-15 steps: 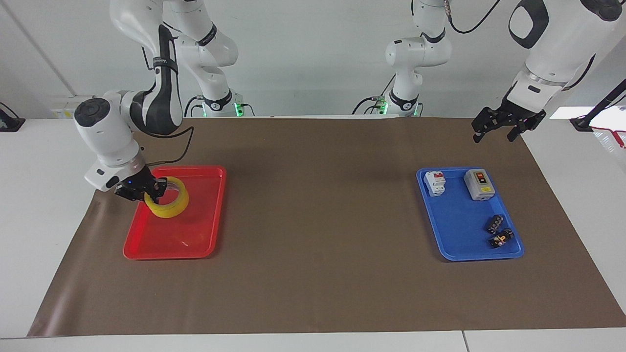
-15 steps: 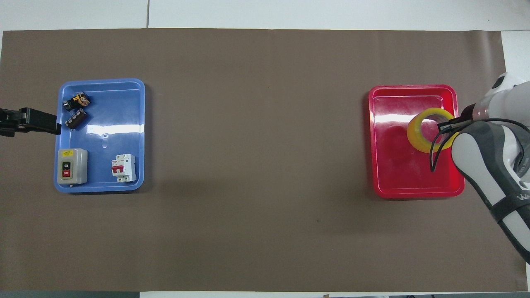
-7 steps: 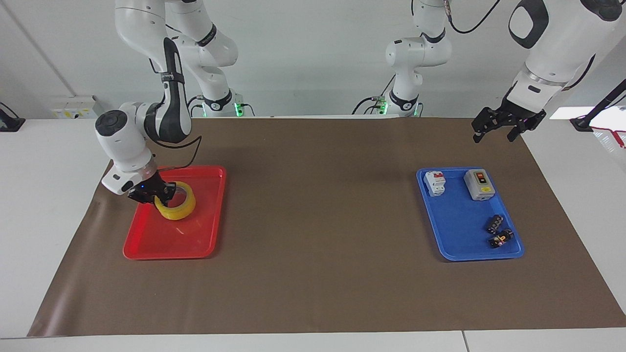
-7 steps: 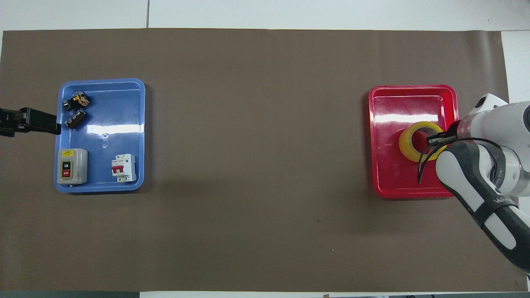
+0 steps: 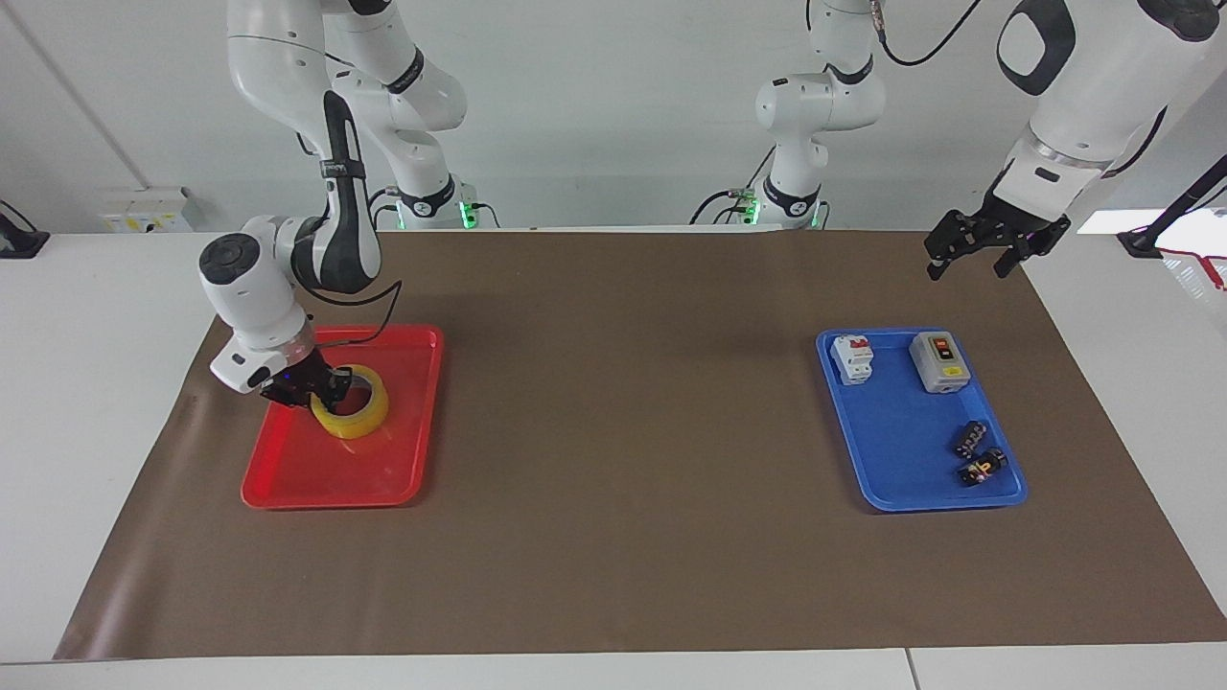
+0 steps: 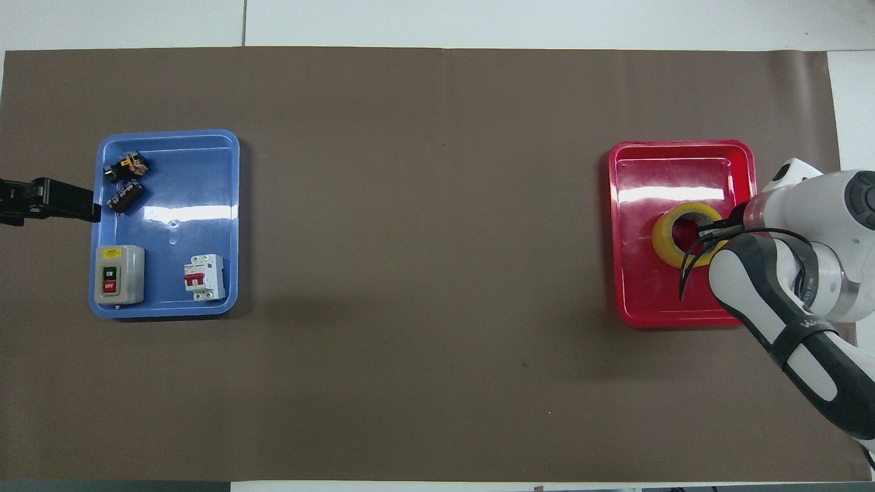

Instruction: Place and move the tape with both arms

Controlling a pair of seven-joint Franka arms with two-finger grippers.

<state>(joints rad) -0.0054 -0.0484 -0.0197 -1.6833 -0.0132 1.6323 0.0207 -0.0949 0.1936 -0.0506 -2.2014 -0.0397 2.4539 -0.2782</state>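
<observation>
The yellow tape roll (image 5: 359,419) is in the red tray (image 5: 326,479), at the right arm's end of the table. My right gripper (image 5: 321,388) is shut on the roll's rim on the side toward the table's end, and holds it tilted, low over the tray floor. In the overhead view the tape (image 6: 666,239) sits near the tray's (image 6: 677,301) middle under the right gripper (image 6: 707,232). My left gripper (image 5: 966,271) is open and empty and waits in the air over the mat near the blue tray (image 5: 901,470); the overhead view shows the left gripper (image 6: 82,205) beside the blue tray (image 6: 171,205).
The blue tray holds a grey switch box (image 5: 939,362), a white circuit breaker (image 5: 852,358) and small black parts (image 5: 970,439). A brown mat (image 5: 623,431) covers the table between the two trays.
My right gripper has carried the tape toward the middle of the red tray and a little lower. The left arm has not moved.
</observation>
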